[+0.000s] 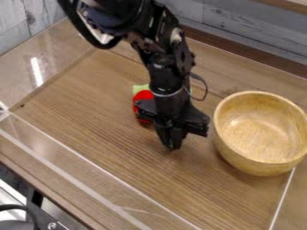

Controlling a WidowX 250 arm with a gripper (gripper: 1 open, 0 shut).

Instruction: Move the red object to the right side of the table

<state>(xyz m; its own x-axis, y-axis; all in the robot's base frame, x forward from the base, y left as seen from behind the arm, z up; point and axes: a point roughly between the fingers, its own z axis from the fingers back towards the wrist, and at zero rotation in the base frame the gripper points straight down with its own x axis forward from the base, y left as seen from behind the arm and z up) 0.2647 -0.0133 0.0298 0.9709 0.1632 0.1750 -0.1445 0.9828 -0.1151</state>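
The red object rests on the table near its middle, and only its left part shows past the arm. My gripper points almost straight down just in front and to the right of it. Its fingers are shut together into one point with nothing between them, close above the wood. The gripper's black body hides the right half of the red object, and I cannot tell whether the two touch.
A light-green block peeks out just behind the red object. A wooden bowl stands to the right of the gripper. Low clear acrylic walls edge the tabletop at the front and left.
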